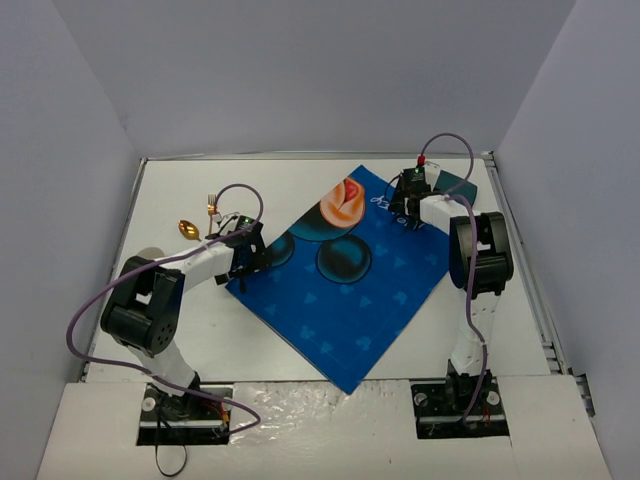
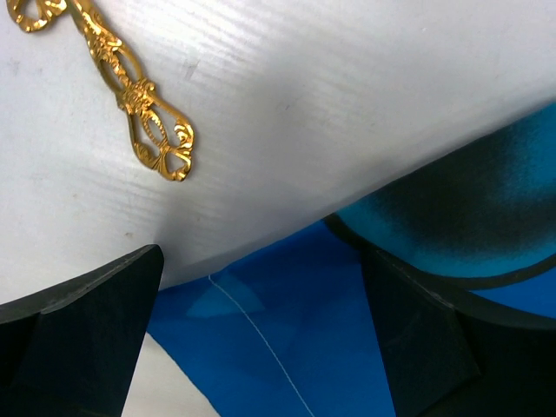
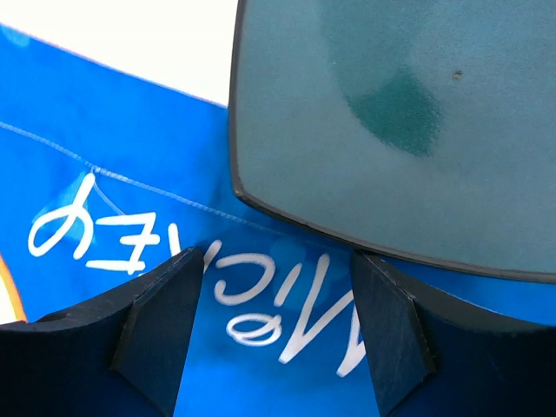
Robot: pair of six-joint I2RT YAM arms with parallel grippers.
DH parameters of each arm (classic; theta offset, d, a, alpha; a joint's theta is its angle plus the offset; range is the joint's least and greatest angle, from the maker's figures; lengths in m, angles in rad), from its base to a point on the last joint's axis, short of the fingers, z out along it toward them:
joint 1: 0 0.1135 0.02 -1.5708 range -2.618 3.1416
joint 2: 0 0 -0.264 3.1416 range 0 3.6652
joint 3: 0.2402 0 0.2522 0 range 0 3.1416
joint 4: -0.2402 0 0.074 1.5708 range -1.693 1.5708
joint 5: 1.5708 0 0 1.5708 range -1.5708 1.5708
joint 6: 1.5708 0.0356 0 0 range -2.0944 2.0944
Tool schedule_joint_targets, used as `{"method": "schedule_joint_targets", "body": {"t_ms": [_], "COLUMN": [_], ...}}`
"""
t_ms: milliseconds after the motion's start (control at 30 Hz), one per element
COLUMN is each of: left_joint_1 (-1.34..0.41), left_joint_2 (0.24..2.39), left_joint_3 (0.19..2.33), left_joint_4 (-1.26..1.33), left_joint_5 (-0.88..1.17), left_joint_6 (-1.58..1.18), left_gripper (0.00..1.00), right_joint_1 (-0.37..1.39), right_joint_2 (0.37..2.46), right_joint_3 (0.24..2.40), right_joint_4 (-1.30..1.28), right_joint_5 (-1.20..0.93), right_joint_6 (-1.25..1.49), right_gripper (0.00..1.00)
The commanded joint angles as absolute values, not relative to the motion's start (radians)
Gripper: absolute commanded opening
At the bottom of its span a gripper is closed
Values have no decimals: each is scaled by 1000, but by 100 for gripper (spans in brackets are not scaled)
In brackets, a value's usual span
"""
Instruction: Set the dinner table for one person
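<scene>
Top external showed the desk (image 1: 300,185) spread under both arms, with a spoon (image 1: 187,229) and a fork (image 1: 212,207) lying on its left part. Just right of them my left end effector (image 1: 250,255) sat low at the left corner of the mat (image 1: 350,285), jaws wide. Its wrist view had the mat's edge running between the fingers (image 2: 82,326), not pinched, and a gold handle (image 2: 143,130) lying apart on bare desk. I judged the step in hand to be squaring the mat. I would need to close on the hem only, lift little, and drag slowly without sweeping the cutlery.

At the mat's far right corner my right end effector (image 1: 405,207) was also wide, holding nothing, and faced the plate (image 1: 458,185). Its wrist view showed the plate's rim overlapping the mat's edge just ahead of the fingers (image 3: 161,326). I reckoned a grip on the rim, one finger under it, would serve best, with the left pinning the mat so it would not ride along.
</scene>
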State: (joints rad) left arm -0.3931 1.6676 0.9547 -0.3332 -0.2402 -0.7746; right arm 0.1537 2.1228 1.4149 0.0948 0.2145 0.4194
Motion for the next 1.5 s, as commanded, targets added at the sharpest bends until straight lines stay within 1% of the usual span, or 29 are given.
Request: {"method": "schedule_joint_targets", "body": {"t_ms": [0,400,767,933,1100,1233,1300,1467], "left_joint_1": [-385,-365,-333,-321,-321,-322,-323,-360], "left_joint_2": [1700,1793,1796,1792,1708,1604,1546,1420], "left_joint_3": [997,1072,1113,1137,1189,1233,1236,1198], "left_joint_4": [-327,-333,-336,-324,-338,-397,-409,-457], "left_joint_5": [-255,-249,-243,-242,-242,-243,-242,-166], "left_joint_6": [-793,-792,-761,-725,-666,-613,-602,-608], "left_gripper": [95,94,94,94,94,95,97,97], "right_joint_1": [106,92,87,91,104,118,122,157], "right_joint_2": [2154,2232,2298,2296,2238,2127,2095,1946], "right_joint_3": [1445,1551,1653,1667,1680,1678,1674,1621], "right_joint_4": [72,35,5,4,5,5,1,-53], "right_joint_5": [209,189,146,123,81,62,43,22], "right_joint_6": [423,381,371,377,351,323,313,272], "right_gripper": [65,65,65,65,65,66,66,68]}}
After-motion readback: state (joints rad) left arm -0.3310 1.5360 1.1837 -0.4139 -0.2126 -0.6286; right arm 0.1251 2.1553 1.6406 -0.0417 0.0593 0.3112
